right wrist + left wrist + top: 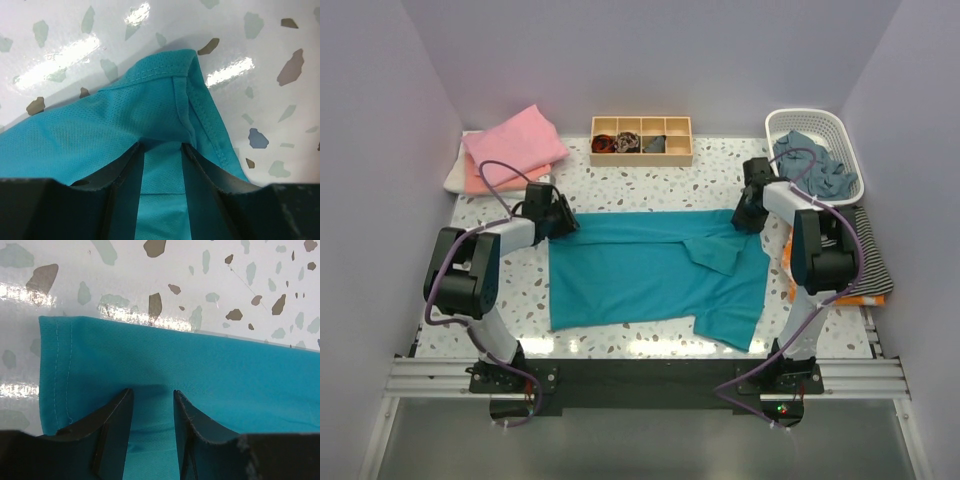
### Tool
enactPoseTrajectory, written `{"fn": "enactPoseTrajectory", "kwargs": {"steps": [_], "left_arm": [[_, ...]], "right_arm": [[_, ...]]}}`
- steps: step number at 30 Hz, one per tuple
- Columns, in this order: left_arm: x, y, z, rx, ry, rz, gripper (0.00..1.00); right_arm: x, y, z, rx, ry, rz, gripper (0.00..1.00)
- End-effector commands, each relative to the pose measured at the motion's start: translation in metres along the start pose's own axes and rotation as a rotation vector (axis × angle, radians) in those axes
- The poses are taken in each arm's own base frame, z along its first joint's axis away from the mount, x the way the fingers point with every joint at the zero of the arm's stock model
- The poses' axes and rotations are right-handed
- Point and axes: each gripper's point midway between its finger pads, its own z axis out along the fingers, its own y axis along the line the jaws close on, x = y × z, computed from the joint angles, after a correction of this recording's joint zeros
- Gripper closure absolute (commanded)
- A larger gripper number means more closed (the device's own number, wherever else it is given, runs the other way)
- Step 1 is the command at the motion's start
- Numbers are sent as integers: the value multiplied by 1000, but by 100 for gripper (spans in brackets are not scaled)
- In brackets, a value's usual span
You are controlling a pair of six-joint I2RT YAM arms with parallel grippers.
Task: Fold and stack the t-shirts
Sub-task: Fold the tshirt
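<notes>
Nearest the arm bases lies the near long edge of the teal t-shirt, spread flat on the speckled bench. One sleeve juts toward me at the right end. The shirt's long axis runs across the bench from left to right, with the stitched hem on the left and the shoulders on the right.

Both arms are on the far long edge, one at each end. The left fingers stand part open over the cloth just inside the far hem corner. The right fingers stand part open over the far shoulder end, where the seamed cloth lies beneath them.

All the loose cloth lies on my side of both grippers. I judge the coming fold must carry the far edge straight toward me, both arms moving level so the edge stays parallel to the near one. Neither arm is nearer, since each owns its own corner.

Further back are the pink folded shirt at far left, a wooden compartment box in the middle, and a white basket at far right.
</notes>
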Motion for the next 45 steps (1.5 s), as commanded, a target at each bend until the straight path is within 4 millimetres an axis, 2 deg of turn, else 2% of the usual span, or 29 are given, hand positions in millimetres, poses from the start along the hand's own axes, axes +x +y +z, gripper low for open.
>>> {"fn": "enactPoseTrajectory", "kwargs": {"steps": [1,6,8,9,10,11,13,14,17,18,20,21,22,23,24,26,27,28,34,39,45], "left_arm": [[38,45,-1,-156,109,-18,56],[29,59,-5,-217,86,15,56],[23,49,-3,-160,72,9,56],[18,44,-1,-142,62,12,56],[11,34,-1,-101,52,9,57],[4,21,-3,-47,33,7,56],[-11,3,-7,15,-5,11,56],[-18,-6,-12,45,-18,13,56],[-40,-31,-24,105,-75,46,55],[-45,-37,-27,118,-86,52,55],[-52,-51,-35,153,-109,67,54],[-53,-55,-38,163,-114,71,54],[-55,-63,-41,179,-120,80,54],[-54,-67,-43,186,-120,85,54],[-54,-71,-44,192,-122,92,54],[-49,-79,-43,200,-118,107,54],[-47,-82,-43,203,-116,116,54],[-40,-85,-41,206,-103,128,54],[-26,-95,-34,234,-97,132,54],[-18,-94,-31,240,-79,133,54],[-18,-97,-30,251,-77,135,54]], "right_arm": [[-6,-22,9,111,-25,22,60],[-12,-24,7,105,-43,27,60],[-15,-12,1,25,-53,9,60],[-20,7,-5,-81,-68,-1,59],[-17,13,-8,-131,-70,-15,59],[-28,24,-27,-200,-118,-25,59],[-34,39,-47,-305,-146,-45,57],[-42,44,-67,-349,-185,-56,57],[-42,51,-97,-424,-205,-80,55],[-40,57,-111,-460,-218,-100,55],[-27,72,-123,-513,-205,-165,54],[-5,84,-126,-513,-162,-251,54],[0,93,-135,-517,-160,-306,54],[6,95,-133,-468,-163,-353,54],[30,105,-138,-451,-136,-458,54],[41,104,-134,-360,-171,-546,54],[58,110,-134,-345,-171,-603,54],[63,111,-131,-322,-173,-625,54],[77,108,-128,-158,-238,-750,55],[94,104,-115,-32,-247,-843,55],[113,109,-106,-19,-225,-872,55]]}}
